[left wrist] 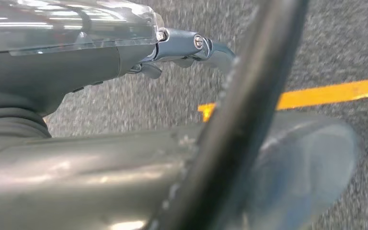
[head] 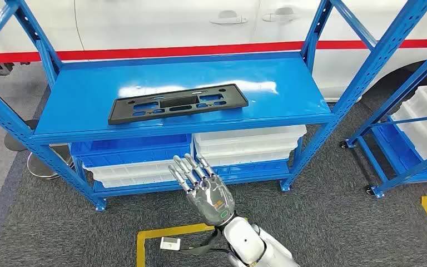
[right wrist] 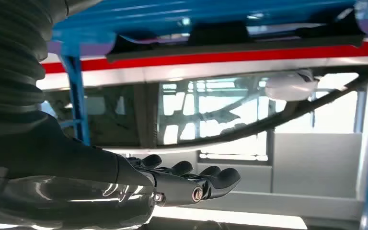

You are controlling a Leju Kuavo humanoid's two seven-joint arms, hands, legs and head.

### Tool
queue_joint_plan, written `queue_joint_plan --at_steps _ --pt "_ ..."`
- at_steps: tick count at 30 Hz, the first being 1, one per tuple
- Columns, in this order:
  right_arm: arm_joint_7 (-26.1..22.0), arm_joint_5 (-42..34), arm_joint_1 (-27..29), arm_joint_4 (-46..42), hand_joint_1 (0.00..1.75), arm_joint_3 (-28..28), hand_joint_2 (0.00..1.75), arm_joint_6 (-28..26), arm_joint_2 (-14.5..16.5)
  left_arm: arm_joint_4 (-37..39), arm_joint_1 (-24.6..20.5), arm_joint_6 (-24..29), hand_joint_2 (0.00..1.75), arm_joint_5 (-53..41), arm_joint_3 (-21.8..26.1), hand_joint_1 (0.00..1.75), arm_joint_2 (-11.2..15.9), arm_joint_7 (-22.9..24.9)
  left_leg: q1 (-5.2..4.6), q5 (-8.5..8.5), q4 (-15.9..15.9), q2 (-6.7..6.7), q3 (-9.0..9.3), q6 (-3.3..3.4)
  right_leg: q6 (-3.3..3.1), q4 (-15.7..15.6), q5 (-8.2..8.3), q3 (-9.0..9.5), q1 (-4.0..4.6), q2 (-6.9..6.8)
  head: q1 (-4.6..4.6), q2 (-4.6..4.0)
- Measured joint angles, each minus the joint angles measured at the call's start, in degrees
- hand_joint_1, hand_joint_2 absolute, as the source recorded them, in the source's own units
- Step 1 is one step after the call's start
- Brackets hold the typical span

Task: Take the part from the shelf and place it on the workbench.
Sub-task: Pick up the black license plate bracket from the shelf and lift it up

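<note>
You have a blue metal shelf (head: pixel 289 83) in front of you, standing on dark grey carpet (head: pixel 322 222). On its top deck a flat black plastic part (head: pixel 178 103) with cut-outs lies lengthwise, left of centre, its right end slightly farther back. On the lower deck, white bins (head: pixel 250 146) are stacked on the right, and a blue bin (head: pixel 130 151) sits on white ones on the left.

Black part (head: pixel 178 103) flat on blue shelf (head: pixel 289 89), right hand (head: pixel 203 183) raised below it.
Hand empty w/ fingers apart, near shelf's front edge; white bins (head: pixel 248 144) on lower tier; white car (head: pixel 161 25) far behind.
</note>
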Motion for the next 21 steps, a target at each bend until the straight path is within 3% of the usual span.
queue_joint_plan --at_steps 2,3,5,8,11,12,13,14,16,17,18,20,21 --pt "-1.25 -0.19 -0.01 0.09 0.00 0.49 1.75 -0.04 0.22 0.09 -0.05 -1.28 0.00 0.15 0.04 0.00 0.00 -0.18 -0.06 0.00 -0.02 0.05 -0.07 -0.01 -0.96 -1.70 0.12 0.77 0.43 -0.29 -0.14 0.00" --pt "-2.27 -0.35 -0.03 0.17 0.00 0.92 1.75 -0.09 0.44 0.14 -0.10 -2.27 0.00 0.29 0.07 0.00 0.10 -0.32 0.07 0.03 -0.09 0.09 -0.12 -0.07 -1.73 -3.23 0.38 1.42 0.84 -0.46 -0.20 0.00" --pt "-3.85 -0.64 0.12 0.32 0.00 1.05 1.75 -0.16 0.85 0.19 -0.20 -3.11 0.00 0.36 0.12 0.00 0.41 -0.40 0.17 0.18 -0.48 0.20 0.02 -0.43 -2.11 -4.38 0.71 1.84 0.93 -0.64 -0.22 0.00" --pt "-4.72 -0.79 0.16 0.50 0.00 1.09 1.75 -0.22 1.55 0.15 -0.14 -3.37 0.00 0.46 0.15 0.00 0.96 -0.43 0.07 -1.24 1.46 0.10 -0.53 -1.39 -1.31 -7.22 1.96 3.45 -0.08 -0.70 -0.22 0.00" --pt "-7.68 -1.60 0.72 0.82 0.00 0.57 1.75 -0.25 2.29 0.15 -0.03 -3.53 0.00 0.41 0.17 0.00 1.26 -0.43 1.39 -5.54 10.58 -0.04 -5.02 -2.96 -0.32 -7.78 1.95 3.91 -0.89 -0.74 -0.22 0.00" --pt "-9.27 -1.98 1.16 0.98 0.00 0.06 1.75 -0.25 2.58 0.15 0.05 -3.60 0.00 0.28 0.17 0.00 1.42 -0.40 1.94 -5.98 12.67 -0.01 -6.10 -3.59 0.13 -7.57 1.70 3.91 -1.20 -0.74 -0.23 0.00" --pt "-10.78 -2.33 1.64 1.12 0.00 -0.60 1.75 -0.25 2.93 0.15 0.13 -3.68 0.00 0.12 0.18 0.00 1.62 -0.38 2.49 -5.30 12.76 0.02 -6.21 -4.28 0.67 -7.23 1.39 3.91 -1.60 -0.71 -0.22 0.00" --pt "-12.14 -2.66 2.05 1.26 0.00 -1.33 1.75 -0.25 3.33 0.15 0.20 -3.77 0.00 -0.10 0.19 0.00 1.83 -0.35 3.05 -3.64 10.70 0.07 -5.25 -5.02 1.31 -6.70 0.94 3.90 -2.11 -0.68 -0.23 0.00" --pt "-14.26 -3.33 2.55 1.51 0.00 -2.97 1.75 -0.25 4.13 0.19 0.22 -3.93 0.00 -0.43 0.19 0.00 2.13 -0.33 3.90 -0.83 4.19 -0.05 -2.02 -6.47 2.79 -5.14 -0.28 3.70 -2.90 -0.62 -0.25 0.00" --pt "-15.13 -3.65 2.68 1.62 0.00 -3.82 1.75 -0.26 4.53 0.23 0.19 -4.02 0.00 -0.60 0.19 0.00 2.20 -0.32 4.06 -0.49 2.08 -0.25 -0.91 -6.45 3.45 -4.36 -0.95 3.51 -3.01 -0.57 -0.25 0.00" --pt "-15.95 -3.95 2.82 1.72 0.00 -4.72 1.75 -0.26 4.91 0.27 0.20 -4.09 0.00 -0.76 0.19 0.00 2.30 -0.29 4.06 -0.88 1.30 -0.47 -0.46 -6.02 3.95 -3.81 -1.46 3.36 -2.95 -0.53 -0.24 0.00" --pt "-17.35 -4.54 3.17 1.85 0.00 -6.45 1.75 -0.27 5.61 0.31 0.29 -4.14 0.00 -1.07 0.21 0.00 2.53 -0.26 3.88 -1.62 1.59 -0.72 -0.46 -4.27 4.61 -3.31 -1.69 3.42 -2.84 -0.31 -0.22 0.00" --pt "-17.97 -4.81 3.35 1.93 0.00 -7.32 1.75 -0.28 5.91 0.31 0.36 -4.13 0.00 -1.21 0.22 0.00 2.71 -0.24 3.81 -1.76 1.63 -0.72 -0.27 -3.70 4.82 -3.07 -1.65 3.52 -2.95 -0.24 -0.23 0.00"
